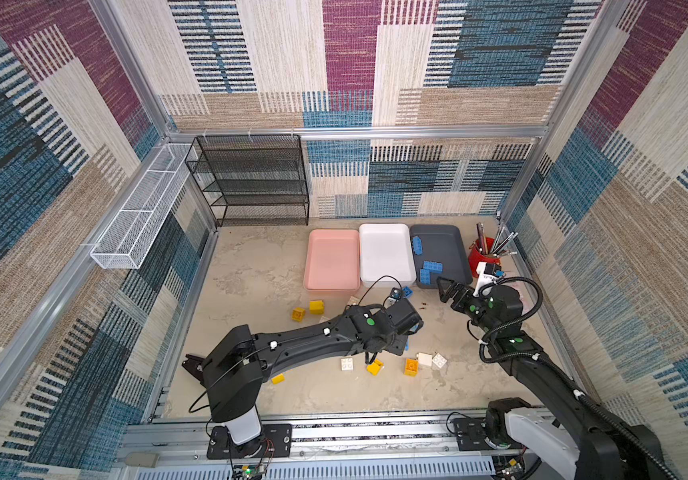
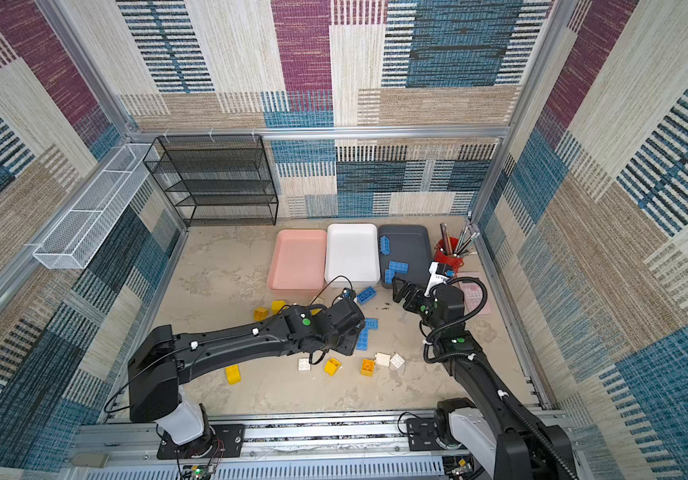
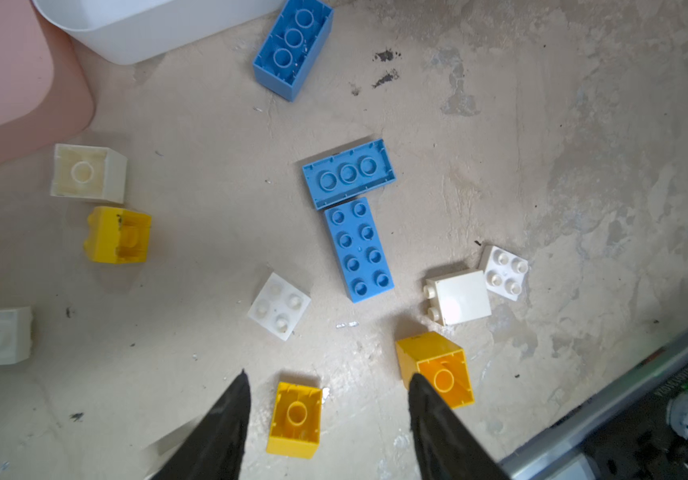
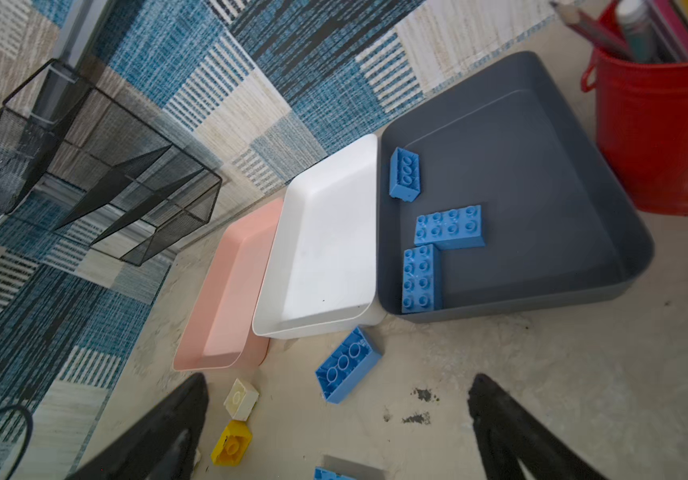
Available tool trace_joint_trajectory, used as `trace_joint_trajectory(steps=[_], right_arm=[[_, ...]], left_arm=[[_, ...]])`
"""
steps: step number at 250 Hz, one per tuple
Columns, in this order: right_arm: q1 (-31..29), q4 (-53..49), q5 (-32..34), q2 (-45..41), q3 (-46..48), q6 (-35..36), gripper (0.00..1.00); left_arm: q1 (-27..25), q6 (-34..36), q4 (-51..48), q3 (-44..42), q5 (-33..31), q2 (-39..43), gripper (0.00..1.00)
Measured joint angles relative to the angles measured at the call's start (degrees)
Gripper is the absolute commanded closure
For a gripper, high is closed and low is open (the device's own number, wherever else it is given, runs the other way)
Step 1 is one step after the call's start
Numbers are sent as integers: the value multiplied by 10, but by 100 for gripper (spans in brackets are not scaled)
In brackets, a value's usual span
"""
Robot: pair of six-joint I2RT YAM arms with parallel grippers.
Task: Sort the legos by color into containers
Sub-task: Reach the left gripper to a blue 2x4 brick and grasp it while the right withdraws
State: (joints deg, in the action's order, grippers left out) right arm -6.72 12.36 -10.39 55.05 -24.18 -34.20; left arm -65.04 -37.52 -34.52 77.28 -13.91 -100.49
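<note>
Legos (image 3: 358,249) are barely started: three blue bricks (image 4: 450,226) lie in your dark grey tray (image 4: 541,166), and that's all the sorting done. The white tray (image 4: 325,232) and pink tray (image 4: 225,299) look empty. Three loose blue bricks (image 3: 348,174), plus yellow and white ones, are scattered on the table (image 3: 541,124) in front of the trays. Your left gripper (image 3: 327,376) hangs jaws apart, empty, over a yellow brick (image 3: 296,419). Your right gripper (image 4: 338,376) is spread wide, holding nothing, near the grey tray.
</note>
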Motion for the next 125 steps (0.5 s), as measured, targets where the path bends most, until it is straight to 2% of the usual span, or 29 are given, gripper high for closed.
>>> trace_joint_trajectory(steps=[53, 125], right_arm=[[0, 0, 35, -17, 12, -25, 1], [0, 1, 50, -26, 16, -35, 1]], left_arm=[[0, -13, 6, 54, 9, -79, 32], [0, -19, 9, 96, 23, -152, 34]])
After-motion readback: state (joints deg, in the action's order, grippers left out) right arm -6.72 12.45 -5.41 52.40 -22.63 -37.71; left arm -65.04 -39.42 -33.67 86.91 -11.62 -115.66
